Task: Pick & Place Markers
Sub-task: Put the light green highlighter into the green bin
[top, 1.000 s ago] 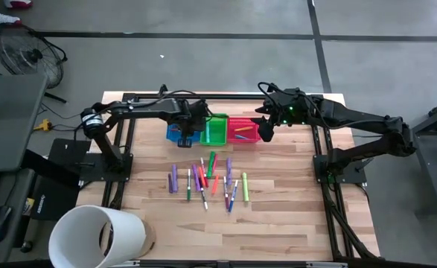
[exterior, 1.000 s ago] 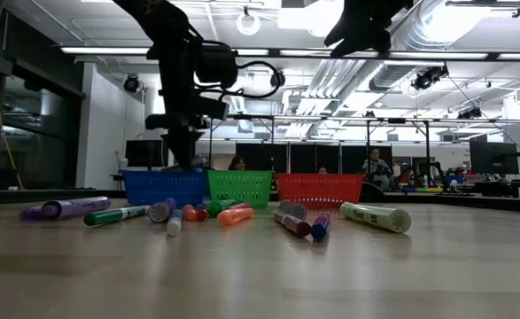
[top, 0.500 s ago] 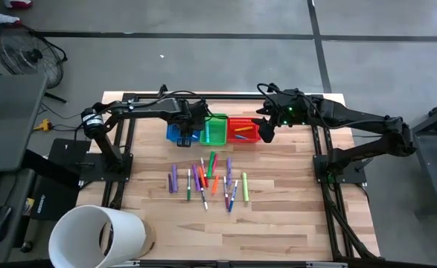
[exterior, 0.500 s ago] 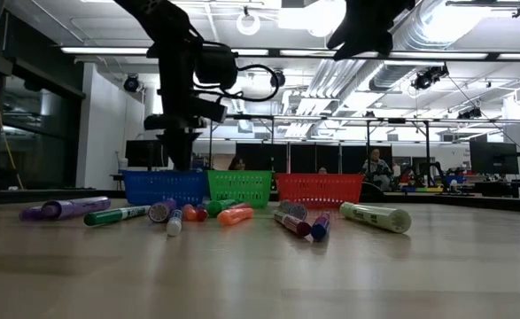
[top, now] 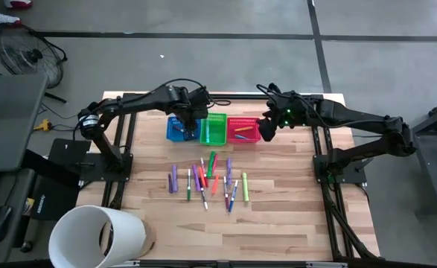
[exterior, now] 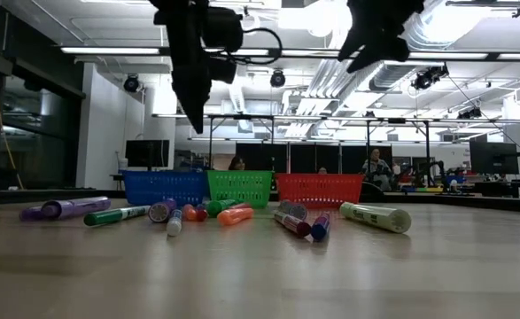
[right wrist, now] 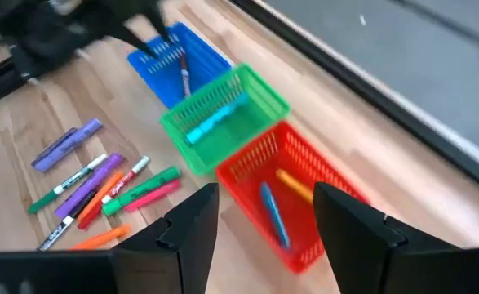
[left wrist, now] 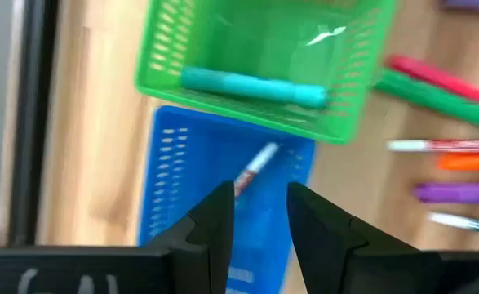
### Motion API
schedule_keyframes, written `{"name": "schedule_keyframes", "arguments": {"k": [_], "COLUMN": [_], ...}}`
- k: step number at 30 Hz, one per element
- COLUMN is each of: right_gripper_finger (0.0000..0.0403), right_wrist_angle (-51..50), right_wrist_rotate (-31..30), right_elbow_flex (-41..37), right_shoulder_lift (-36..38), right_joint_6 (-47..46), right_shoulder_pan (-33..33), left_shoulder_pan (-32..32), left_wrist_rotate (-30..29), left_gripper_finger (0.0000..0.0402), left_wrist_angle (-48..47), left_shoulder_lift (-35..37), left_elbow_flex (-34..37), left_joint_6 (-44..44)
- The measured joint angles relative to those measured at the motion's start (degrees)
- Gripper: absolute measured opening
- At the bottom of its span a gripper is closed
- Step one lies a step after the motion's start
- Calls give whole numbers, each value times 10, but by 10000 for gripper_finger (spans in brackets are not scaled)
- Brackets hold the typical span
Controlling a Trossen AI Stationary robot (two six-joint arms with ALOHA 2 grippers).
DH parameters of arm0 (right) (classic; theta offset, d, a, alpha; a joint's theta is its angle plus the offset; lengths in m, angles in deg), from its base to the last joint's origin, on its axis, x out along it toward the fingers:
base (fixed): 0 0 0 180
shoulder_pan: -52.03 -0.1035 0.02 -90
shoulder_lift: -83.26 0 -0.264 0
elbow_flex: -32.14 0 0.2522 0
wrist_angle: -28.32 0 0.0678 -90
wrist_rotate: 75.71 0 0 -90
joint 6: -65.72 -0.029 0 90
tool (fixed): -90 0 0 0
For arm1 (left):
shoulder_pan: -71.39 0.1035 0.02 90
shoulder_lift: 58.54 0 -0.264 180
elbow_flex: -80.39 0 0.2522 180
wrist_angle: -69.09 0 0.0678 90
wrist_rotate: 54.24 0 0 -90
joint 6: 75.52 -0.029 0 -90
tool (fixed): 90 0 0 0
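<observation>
Several markers (top: 207,182) in purple, green, orange, red and white lie loose at the table's middle. At the far edge three mesh baskets stand in a row: blue (top: 175,132), green (top: 217,131) and red (top: 243,131). A white-and-red marker (left wrist: 255,167) lies in the blue basket (left wrist: 174,180), and a teal one (left wrist: 251,86) in the green basket (left wrist: 153,77). The red basket (right wrist: 247,175) holds a blue and an orange marker. My left gripper (left wrist: 259,196) hangs open above the blue basket, pointing down, with nothing in it. My right gripper (right wrist: 265,200) stands open above the red basket's right end, with nothing between its fingers.
A large white cylinder (top: 95,234) stands at the table's near left corner. Black frame rails run along the left and right sides of the table. Bare wood lies between the loose markers and the near edge.
My left gripper has risen straight up out of the blue basket and now hangs well above its rim. My right gripper has sunk a little and shifted slightly to the right above the red basket.
</observation>
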Motion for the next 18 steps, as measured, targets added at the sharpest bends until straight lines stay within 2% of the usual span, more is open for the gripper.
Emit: {"name": "schedule_keyframes", "arguments": {"k": [9, 14, 18], "right_gripper_finger": [190, 188, 190], "right_wrist_angle": [-111, -117, -80], "right_wrist_rotate": [-43, -40, -28], "right_elbow_flex": [0, -28, -80], "right_shoulder_lift": [0, 0, 0], "right_joint_6": [-129, -207, -288], "right_shoulder_pan": [-17, -50, -93], "left_shoulder_pan": [-1, -1, -14], "left_wrist_rotate": [29, 79, 91], "left_gripper_finger": [111, 111, 111], "left_wrist_angle": [10, 85, 146], "left_shoulder_lift": [77, 156, 221], "left_elbow_flex": [12, 97, 166], "left_joint_6": [29, 62, 99]}}
